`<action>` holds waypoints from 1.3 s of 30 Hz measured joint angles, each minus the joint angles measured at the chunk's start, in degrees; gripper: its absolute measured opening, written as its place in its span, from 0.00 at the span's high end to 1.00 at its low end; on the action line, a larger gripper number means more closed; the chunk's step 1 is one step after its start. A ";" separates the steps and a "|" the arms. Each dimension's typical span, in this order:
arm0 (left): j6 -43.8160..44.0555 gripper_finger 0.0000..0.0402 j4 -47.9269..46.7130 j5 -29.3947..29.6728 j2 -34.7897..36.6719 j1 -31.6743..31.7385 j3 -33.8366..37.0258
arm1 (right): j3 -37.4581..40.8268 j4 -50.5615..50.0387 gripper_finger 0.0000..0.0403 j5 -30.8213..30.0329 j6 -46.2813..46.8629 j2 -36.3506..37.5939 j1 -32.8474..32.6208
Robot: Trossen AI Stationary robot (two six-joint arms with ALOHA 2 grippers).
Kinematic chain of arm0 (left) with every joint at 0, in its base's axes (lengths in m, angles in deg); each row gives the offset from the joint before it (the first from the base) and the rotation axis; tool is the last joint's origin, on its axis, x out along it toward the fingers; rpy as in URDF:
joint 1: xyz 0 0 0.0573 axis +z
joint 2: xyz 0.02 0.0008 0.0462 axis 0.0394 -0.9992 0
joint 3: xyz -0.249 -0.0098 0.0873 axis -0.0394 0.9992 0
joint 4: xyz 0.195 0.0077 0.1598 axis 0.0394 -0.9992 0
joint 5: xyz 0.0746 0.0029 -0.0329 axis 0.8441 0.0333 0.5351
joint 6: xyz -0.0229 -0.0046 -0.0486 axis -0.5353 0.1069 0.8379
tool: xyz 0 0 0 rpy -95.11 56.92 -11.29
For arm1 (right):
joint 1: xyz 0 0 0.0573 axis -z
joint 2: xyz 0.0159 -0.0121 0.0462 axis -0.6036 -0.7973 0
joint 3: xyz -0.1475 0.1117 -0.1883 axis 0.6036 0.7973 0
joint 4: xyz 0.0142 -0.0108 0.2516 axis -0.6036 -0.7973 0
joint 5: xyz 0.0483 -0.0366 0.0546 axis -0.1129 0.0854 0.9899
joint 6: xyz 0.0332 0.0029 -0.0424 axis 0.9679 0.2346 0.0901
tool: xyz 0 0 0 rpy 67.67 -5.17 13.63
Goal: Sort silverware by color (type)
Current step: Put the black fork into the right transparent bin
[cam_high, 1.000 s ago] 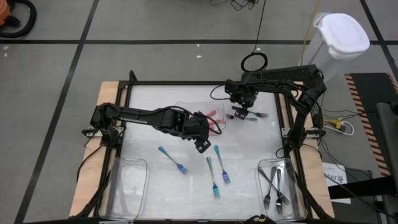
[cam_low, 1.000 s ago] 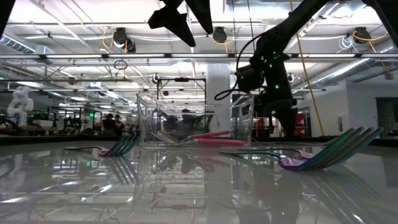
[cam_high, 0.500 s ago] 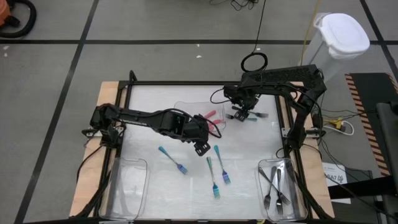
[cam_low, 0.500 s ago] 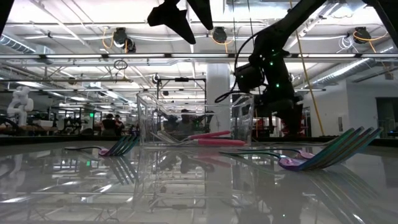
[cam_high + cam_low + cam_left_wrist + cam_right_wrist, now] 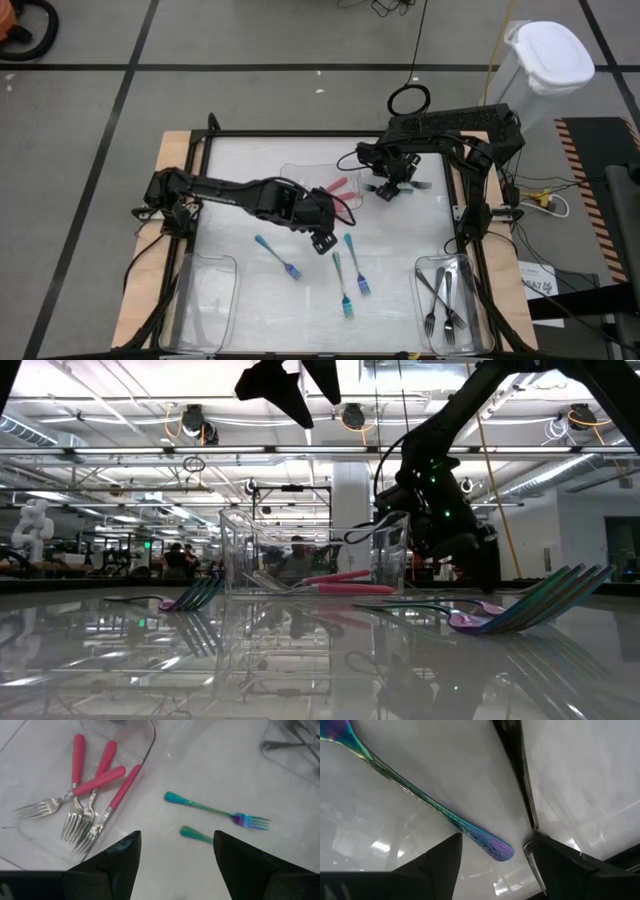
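Note:
The silverware lies scattered. Several pink-handled forks (image 5: 95, 785) rest in a clear tray (image 5: 310, 178) at the far middle. Three teal forks (image 5: 278, 257) (image 5: 343, 285) (image 5: 356, 265) lie flat on the table. My left gripper (image 5: 322, 238) (image 5: 175, 855) hangs open high above them, with a teal handle end (image 5: 196, 834) below its gap. My right gripper (image 5: 390, 188) (image 5: 495, 865) is open and low at the far right. Its fingers stand on either side of another teal fork's handle end (image 5: 487, 844), and a dark metal fork (image 5: 517, 765) runs beside one finger. My right gripper points down at the table over the teal handle's end (image 5: 495, 849), which lies flat between the open fingers. The dark fork's handle (image 5: 532, 832) runs up to one finger (image 5: 560, 855). I cannot tell whether that finger touches it.
A clear tray (image 5: 445, 300) at the near right holds several dark metal forks. Another clear tray (image 5: 208, 300) stands at the near left. A black frame (image 5: 300, 134) runs along the table's edges. A white bin (image 5: 545, 60) stands beyond the far right corner.
My right gripper has sunk toward the table over the teal and dark forks at the far right, and it has rolled about its own axis. The forks lie where they lay.

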 joint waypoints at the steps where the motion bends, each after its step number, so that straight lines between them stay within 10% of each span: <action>1: 0.02 0.38 -0.38 -0.05 -0.01 -0.06 0.00 | 0.01 0.29 0.42 -0.01 0.03 0.00 0.00; 39: 0.04 0.38 -5.69 -0.35 0.01 0.21 0.00 | -0.09 4.05 0.42 3.89 4.86 5.18 4.73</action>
